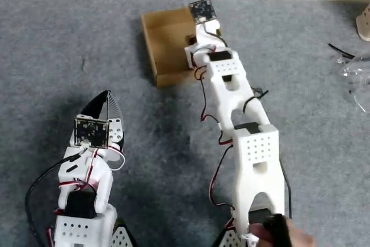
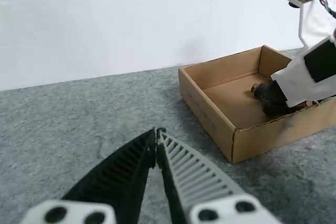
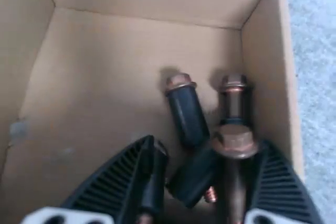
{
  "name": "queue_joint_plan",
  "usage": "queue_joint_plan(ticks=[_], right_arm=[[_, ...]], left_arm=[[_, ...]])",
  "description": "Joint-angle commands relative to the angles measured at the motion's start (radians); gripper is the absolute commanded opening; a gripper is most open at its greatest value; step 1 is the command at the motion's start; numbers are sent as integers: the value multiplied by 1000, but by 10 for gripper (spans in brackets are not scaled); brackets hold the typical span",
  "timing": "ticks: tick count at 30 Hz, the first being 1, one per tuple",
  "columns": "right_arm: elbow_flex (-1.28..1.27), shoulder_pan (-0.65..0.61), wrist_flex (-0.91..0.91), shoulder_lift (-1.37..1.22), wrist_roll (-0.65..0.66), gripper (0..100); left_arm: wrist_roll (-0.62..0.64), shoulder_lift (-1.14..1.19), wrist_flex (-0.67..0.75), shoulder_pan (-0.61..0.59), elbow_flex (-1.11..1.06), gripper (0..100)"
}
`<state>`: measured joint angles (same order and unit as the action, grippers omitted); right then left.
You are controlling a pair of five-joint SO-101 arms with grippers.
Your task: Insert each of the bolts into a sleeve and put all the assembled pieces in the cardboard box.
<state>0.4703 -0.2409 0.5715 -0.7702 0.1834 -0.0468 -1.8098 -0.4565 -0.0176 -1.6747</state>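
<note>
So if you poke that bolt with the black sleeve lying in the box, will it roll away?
Probably a little: the sleeved bolt is round and lies on its side on the floor of the cardboard box. The box walls would likely stop it. It looks like metal, so probably heavy for its size.

A: How is the light?
B: Bright and even, from above. A soft shadow lies on the mat (image 1: 52,137) beside the left arm (image 1: 87,195).
A: Any glare?
B: None. The wall (image 2: 105,19) is plain white. The bolts (image 3: 233,103) cast short, faint shadows on the box (image 3: 94,77) floor.
</note>
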Motion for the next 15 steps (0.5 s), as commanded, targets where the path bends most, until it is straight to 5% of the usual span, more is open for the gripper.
queue_joint_plan(ticks=[1, 15], right_arm=[[119, 35, 79, 31, 8, 310], [716, 41, 641, 30, 6, 310]], left_arm=[[-8, -2, 21, 13, -21, 28], [-9, 1, 21, 30, -21, 29]])
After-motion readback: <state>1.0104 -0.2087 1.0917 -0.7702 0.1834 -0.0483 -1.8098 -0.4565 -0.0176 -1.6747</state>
